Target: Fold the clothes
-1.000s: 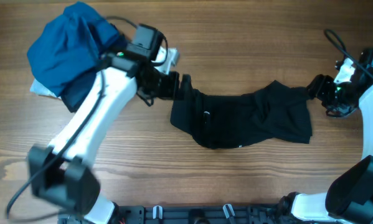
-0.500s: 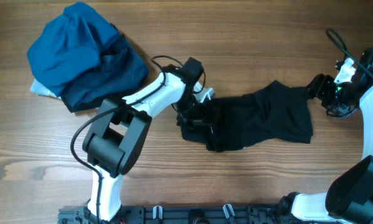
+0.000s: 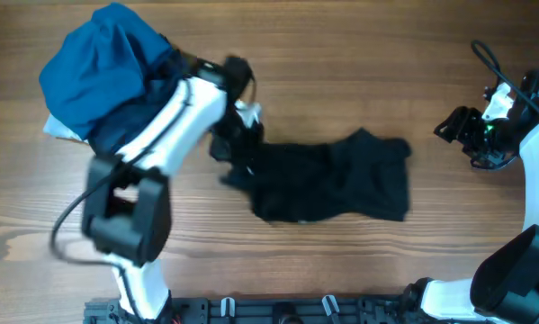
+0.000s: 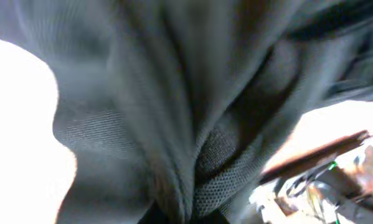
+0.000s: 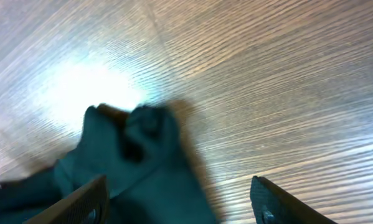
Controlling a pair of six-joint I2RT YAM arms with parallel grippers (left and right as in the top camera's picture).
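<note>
The clothes are one black shirt, lying crumpled in a low heap at the table's middle. My left gripper is shut on the heap's left end. In the left wrist view the dark fabric fills the frame and bunches into a tight gather at the bottom, where the jaws pinch it. My right gripper hangs open a short way to the right of the shirt's right end, holding nothing. In the right wrist view its gripper has both fingers wide apart, with the edge of the shirt on the wood below and ahead.
A bright-blue and navy bundle of garments sits at the far left, close behind my left arm. Bare wooden table lies around the shirt. A black rail runs along the front edge.
My left gripper has shut on the shirt's left end and pulled back to the left. The whole shirt slid left and bunched up, its right end leaving the right gripper. The right arm stayed still.
</note>
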